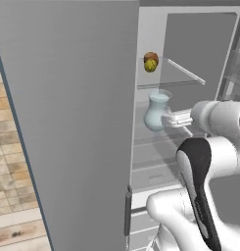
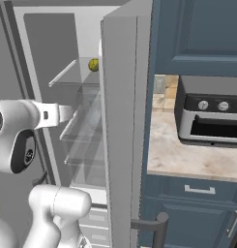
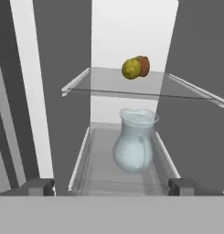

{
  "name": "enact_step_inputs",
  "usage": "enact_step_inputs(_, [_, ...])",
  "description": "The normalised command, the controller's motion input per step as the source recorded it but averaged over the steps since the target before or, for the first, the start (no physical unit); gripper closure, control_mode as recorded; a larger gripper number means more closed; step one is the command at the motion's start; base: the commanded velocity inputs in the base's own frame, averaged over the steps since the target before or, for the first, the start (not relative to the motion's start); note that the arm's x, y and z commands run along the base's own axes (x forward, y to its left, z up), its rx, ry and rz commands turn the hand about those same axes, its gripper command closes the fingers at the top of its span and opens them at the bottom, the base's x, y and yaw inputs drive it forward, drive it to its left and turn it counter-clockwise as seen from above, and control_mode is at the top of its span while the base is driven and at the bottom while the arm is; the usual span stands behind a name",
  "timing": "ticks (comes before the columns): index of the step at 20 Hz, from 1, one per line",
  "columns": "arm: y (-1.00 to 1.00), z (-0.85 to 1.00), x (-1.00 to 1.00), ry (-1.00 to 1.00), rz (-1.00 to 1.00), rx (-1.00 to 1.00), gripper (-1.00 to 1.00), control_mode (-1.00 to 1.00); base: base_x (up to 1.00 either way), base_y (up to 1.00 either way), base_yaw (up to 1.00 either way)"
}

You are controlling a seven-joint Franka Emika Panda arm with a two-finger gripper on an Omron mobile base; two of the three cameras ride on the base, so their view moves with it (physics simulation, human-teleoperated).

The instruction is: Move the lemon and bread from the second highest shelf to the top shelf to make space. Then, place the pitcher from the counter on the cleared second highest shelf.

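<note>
The hand [image 3: 111, 186] is standing spread to its full width, its two dark fingertips [image 3: 39, 186] sitting far apart at the bottom of the hand view with nothing between them. It is gripping nothing and touching nothing: the pitcher [image 3: 134, 140] is showing in the gap between the tips but farther in, clear of both. In the left base view the hand [image 1: 166, 118] is reaching into the open fridge, its front end sitting just beside the pitcher [image 1: 156, 112]; whether they are meeting there cannot be told from that angle.

The pitcher is standing upright on the second highest shelf [image 3: 86, 173], roughly midway between the shelf's two side rails, with its handle facing the camera.

The lemon [image 3: 130, 68] and the bread [image 3: 142, 65] are sitting on the top shelf [image 3: 99, 87], pressed against each other, the lemon nearer the camera and partly covering the brown roll. They are resting toward the back of that glass panel, above the pitcher. From the left base view the lemon [image 1: 150, 65] is lying in front of the bread [image 1: 151, 56], close to the edge of the fridge door [image 1: 72, 122].

In the right base view the lemon [image 2: 93, 65] is peeking out beside the door's edge, and the surface [image 2: 187, 155] to the right is carrying a toaster oven [image 2: 209, 114].
</note>
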Motion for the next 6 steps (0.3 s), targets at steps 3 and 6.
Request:
enact_step_inputs(3, [0.10,-0.26,-1.00,0.13,0.00,-0.04,-1.00,-1.00,0.00,0.00,0.00])
enact_step_inputs(6, [0.22,-0.43,-0.92,0.19,0.00,-0.09,-1.00,-1.00,0.00,0.00,0.00])
